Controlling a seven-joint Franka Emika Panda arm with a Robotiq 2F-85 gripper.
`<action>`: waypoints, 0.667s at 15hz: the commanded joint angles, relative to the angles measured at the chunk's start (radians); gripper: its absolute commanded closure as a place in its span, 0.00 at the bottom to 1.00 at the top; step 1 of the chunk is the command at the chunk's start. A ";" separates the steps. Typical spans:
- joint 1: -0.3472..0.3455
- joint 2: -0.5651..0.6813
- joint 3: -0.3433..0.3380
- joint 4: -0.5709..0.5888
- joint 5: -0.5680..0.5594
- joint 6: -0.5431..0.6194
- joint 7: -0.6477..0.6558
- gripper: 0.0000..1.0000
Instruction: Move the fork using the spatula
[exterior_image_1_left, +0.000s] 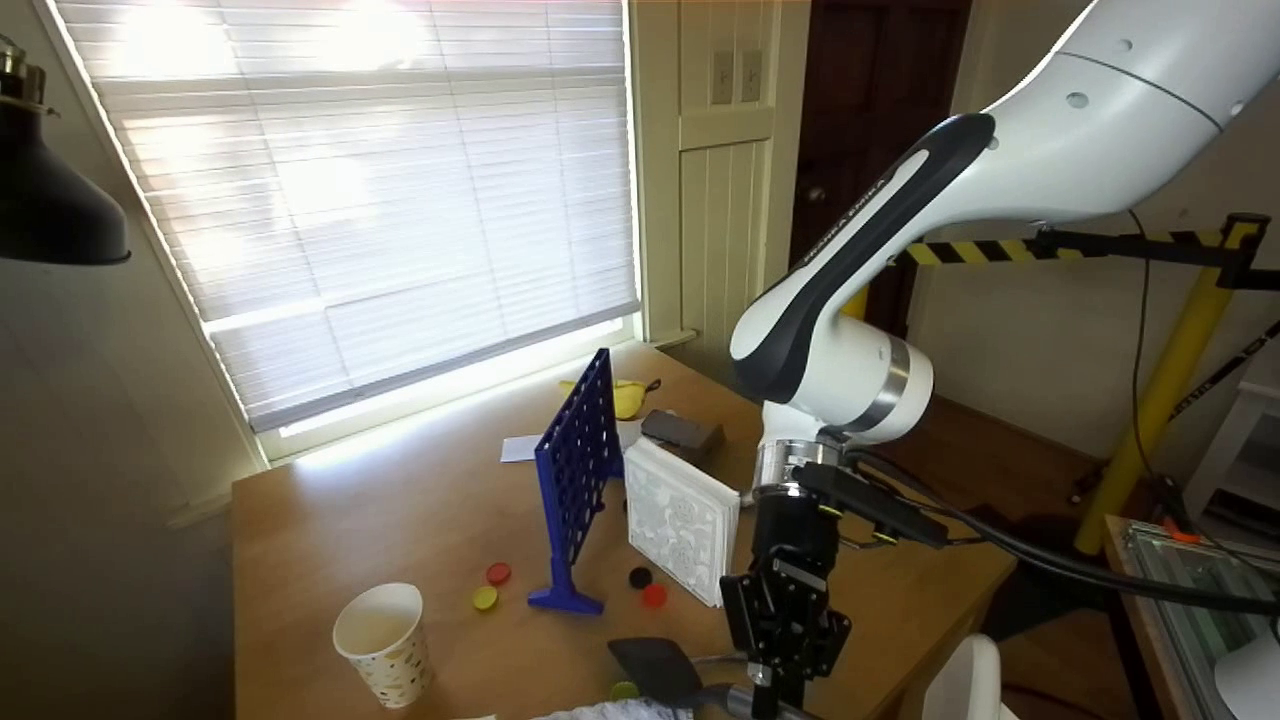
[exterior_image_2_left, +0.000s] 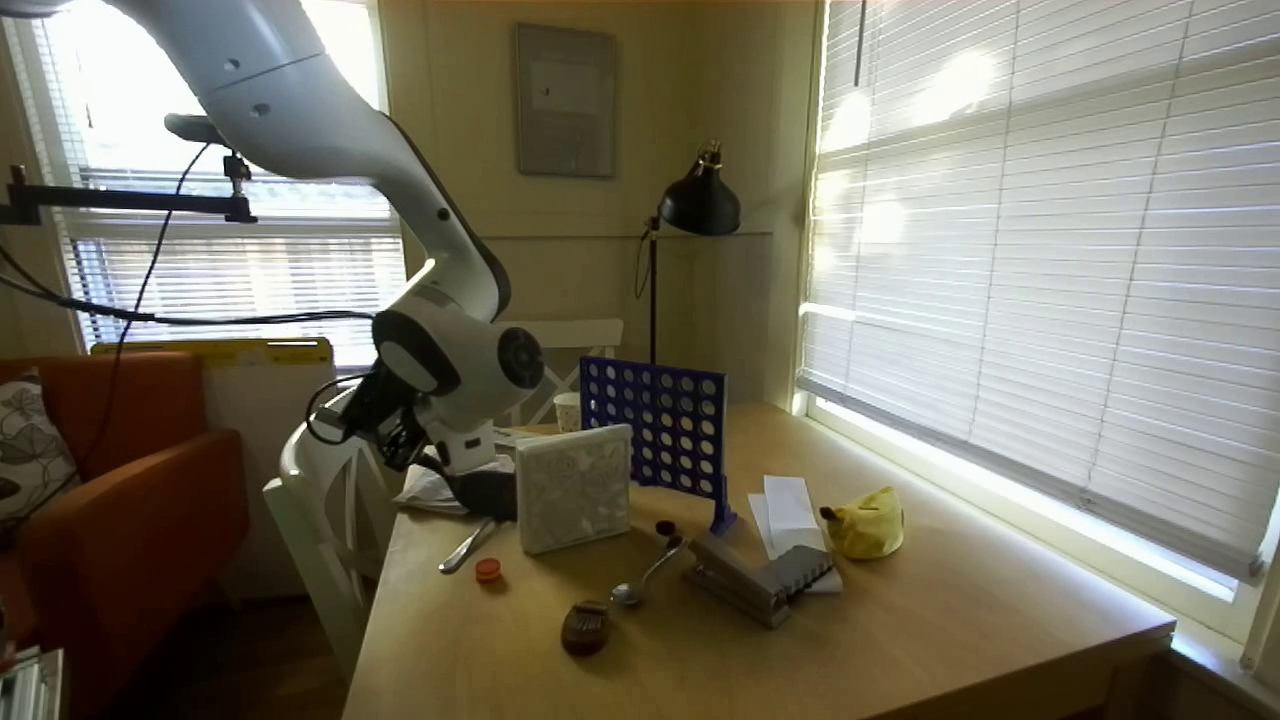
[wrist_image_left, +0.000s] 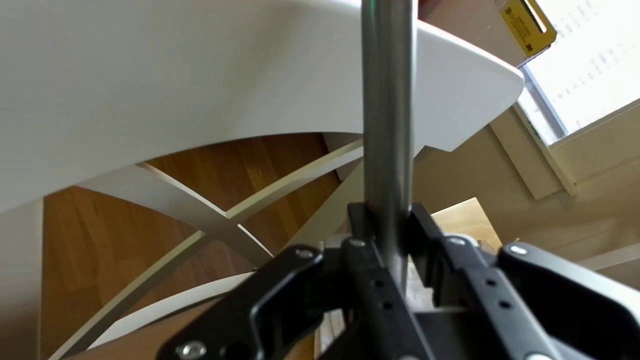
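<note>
We see the black, jointed gripper (wrist_image_left: 389, 215) pinching a long, dark-headed spatula (exterior_image_1_left: 655, 668) by its smooth, round metal handle. A white, square-faced block (exterior_image_2_left: 573, 490) with a pale leafy pattern stands on edge on the wooden table (exterior_image_2_left: 900, 630), and the spatula's flat grey head sits close to it. The thin grey metal fork (exterior_image_2_left: 467, 548) lies on the table near the block; in an exterior view one end meets the dark head's outline, and we cannot tell whether they touch. Beside the block rises a dark blue board (exterior_image_2_left: 657, 432) pierced with round holes. Well apart from the block stands a white, speckled, tapering cup (exterior_image_1_left: 395, 655).
</note>
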 joint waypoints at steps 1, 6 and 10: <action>-0.005 -0.080 -0.006 -0.069 -0.055 -0.020 0.077 0.94; -0.001 -0.143 0.002 -0.111 -0.072 -0.010 0.068 0.94; 0.005 -0.318 0.015 -0.181 -0.120 -0.021 0.075 0.94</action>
